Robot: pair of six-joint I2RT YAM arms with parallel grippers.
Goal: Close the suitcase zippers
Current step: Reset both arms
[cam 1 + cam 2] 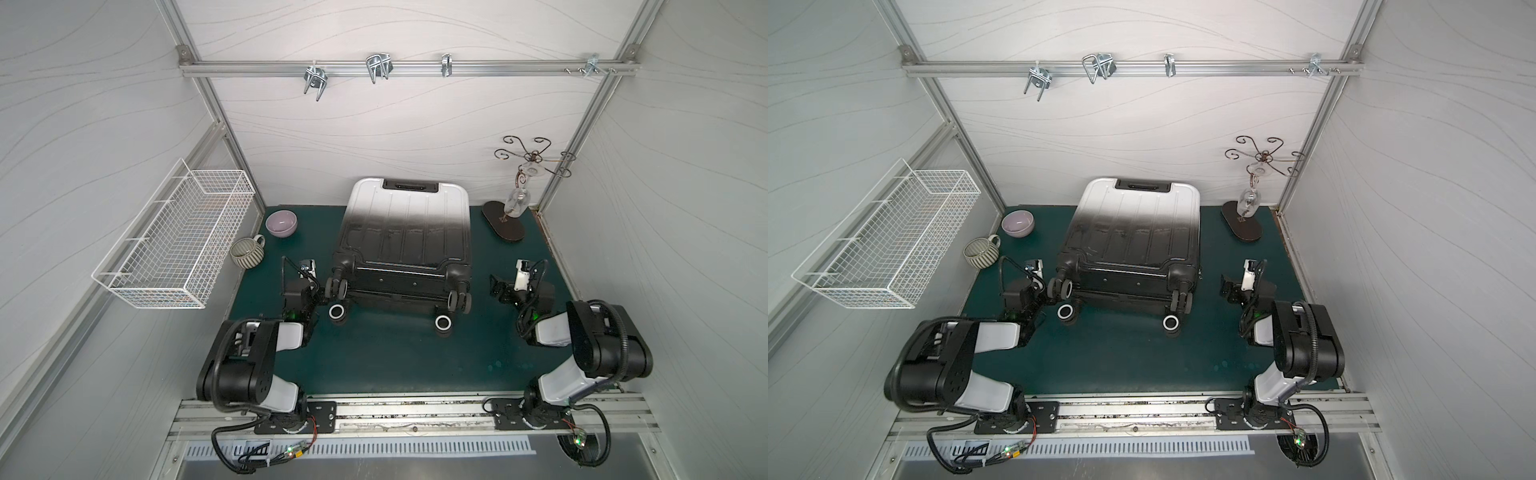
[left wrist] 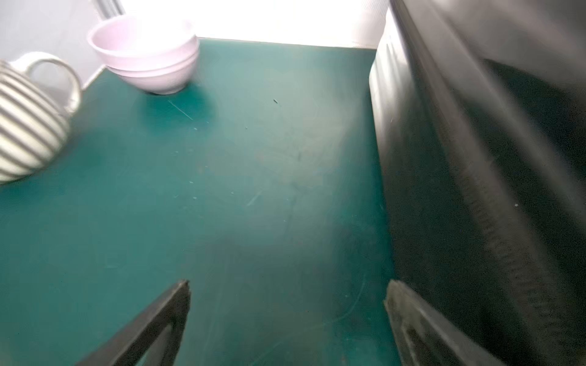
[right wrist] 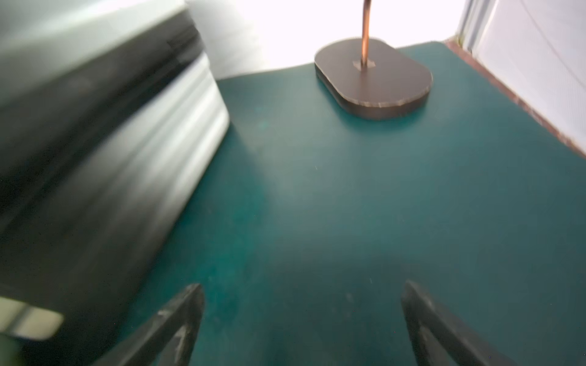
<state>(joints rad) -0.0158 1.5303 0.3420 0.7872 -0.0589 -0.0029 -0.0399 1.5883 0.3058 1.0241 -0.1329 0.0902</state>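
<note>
The suitcase point(image 1: 403, 224) point(image 1: 1133, 224) lies flat on the green mat in both top views, its lid down on the lower half and its wheels toward the front. Its shell fades from white at the back to black at the front. In the left wrist view its black side wall point(image 2: 444, 190) shows a blurred ribbed strip, the zippers point(image 2: 488, 209). My left gripper point(image 2: 287, 285) point(image 1: 308, 271) hovers open just left of the case's front-left wheels, holding nothing. My right gripper point(image 3: 302, 286) point(image 1: 513, 277) is open over bare mat to the right of the case point(image 3: 95, 158), also holding nothing.
A pink bowl point(image 1: 281, 223) and a striped mug point(image 1: 246, 252) stand on the mat's back left. A dark oval stand point(image 1: 505, 226) with a hanging glass point(image 1: 517, 201) is at the back right. A white wire basket point(image 1: 174, 245) hangs on the left wall.
</note>
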